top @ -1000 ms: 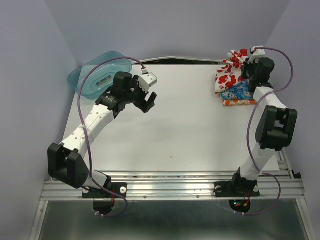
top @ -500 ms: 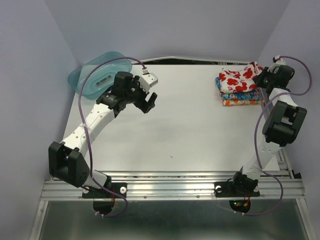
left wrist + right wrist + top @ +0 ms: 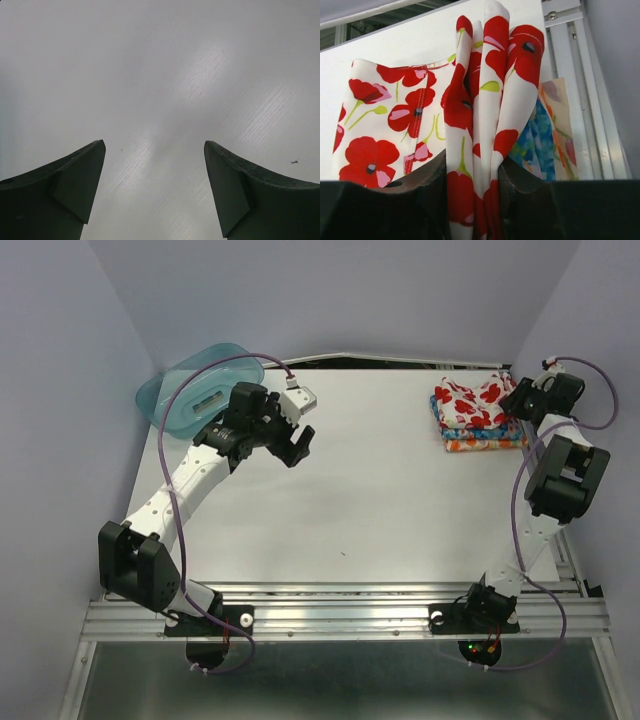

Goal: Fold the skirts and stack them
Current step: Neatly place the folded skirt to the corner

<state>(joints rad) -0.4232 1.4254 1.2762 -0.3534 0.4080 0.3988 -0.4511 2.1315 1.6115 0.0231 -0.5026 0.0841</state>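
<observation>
Three skirts lie stacked at the far right of the table. The white poppy skirt (image 3: 468, 400) is on top, the blue skirt (image 3: 482, 426) under it, the orange-yellow skirt (image 3: 480, 443) at the bottom. My right gripper (image 3: 517, 398) is opening at the right edge of the poppy skirt (image 3: 475, 125), which is still bunched into folds between the jaws. The blue skirt (image 3: 537, 145) shows beneath it. My left gripper (image 3: 298, 445) is open and empty above the bare table just left of the middle.
A translucent teal tub (image 3: 195, 390) stands at the back left corner. The table's metal rail (image 3: 567, 45) runs just right of the stack. The table's right edge (image 3: 560, 550) is close to the right arm.
My right gripper has come down at the right side of the stack, laying the poppy skirt over the pile. The left arm has not moved.
</observation>
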